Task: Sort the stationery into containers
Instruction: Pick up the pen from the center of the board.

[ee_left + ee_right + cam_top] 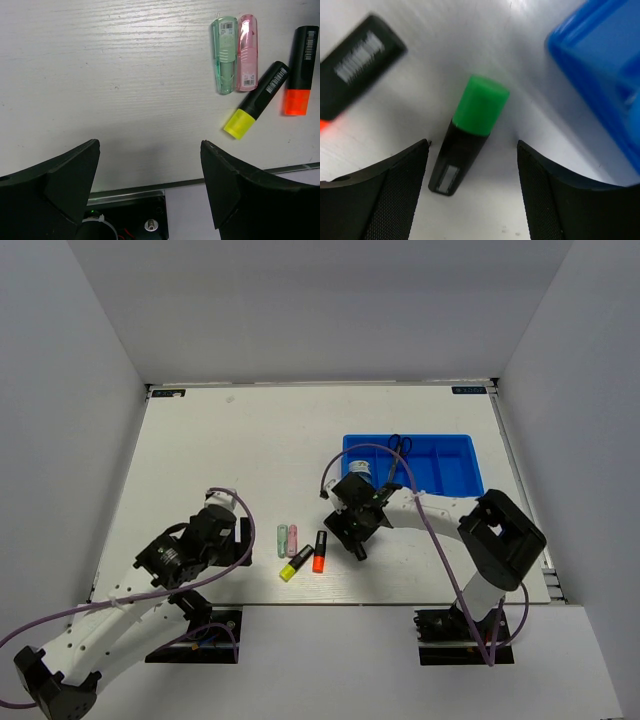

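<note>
Highlighters short and stubby: pale green (pixel 282 540) and pink (pixel 293 538) translucent, side by side and touching; yellow (pixel 296 564) and orange (pixel 320 551) black-bodied with barcode labels, just at 4 to 5 o'clock of that pair. All four flat on white table (pixel 200 460), at 8 o'clock of tray (pixel 462 444). Green highlighter (pixel 470 132), black-bodied too, flat on table between wide-spread fingers of right gripper (pixel 472 143), not gripped, off tray's 7 o'clock corner. Tray bright blue, shallow, divided: black-handled scissors (pixel 397 447) at its 11 o'clock, handles toward far rim; blue-and-white roll (pixel 360 469) at its 8 o'clock, partly hidden by arm. Left gripper (pixel 150 150) spread wide, empty, above bare table at 9 o'clock of cluster.
</note>
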You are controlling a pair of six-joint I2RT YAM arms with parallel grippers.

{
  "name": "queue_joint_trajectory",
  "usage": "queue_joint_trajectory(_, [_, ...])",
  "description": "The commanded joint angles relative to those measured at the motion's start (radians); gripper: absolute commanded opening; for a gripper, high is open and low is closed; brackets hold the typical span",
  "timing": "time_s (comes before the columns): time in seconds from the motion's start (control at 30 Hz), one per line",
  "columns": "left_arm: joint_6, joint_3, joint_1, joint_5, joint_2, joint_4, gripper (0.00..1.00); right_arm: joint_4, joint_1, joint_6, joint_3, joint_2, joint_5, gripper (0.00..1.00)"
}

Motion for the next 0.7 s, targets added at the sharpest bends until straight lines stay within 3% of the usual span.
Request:
queue_joint_trajectory(0.0, [-0.009, -0.007, 0.004, -0.015, -0.022, -0.007, 0.92, 0.045, 0.012, 0.031, 0.038, 0.048, 0.033, 0.7])
queue_joint_trajectory(0.33, [-0.021, -0.045, 0.004, -0.019, -0.088, -0.015, 0.92, 0.011, 0.069, 0.026, 0.008, 0.117, 0.06, 0.51])
queue_joint_trajectory(0.67, [-0.029, -0.06, 0.004, 0.007, -0.111, -0.015, 0.92, -0.06, 0.092, -0.044, 0.023, 0.132, 0.037, 0.12])
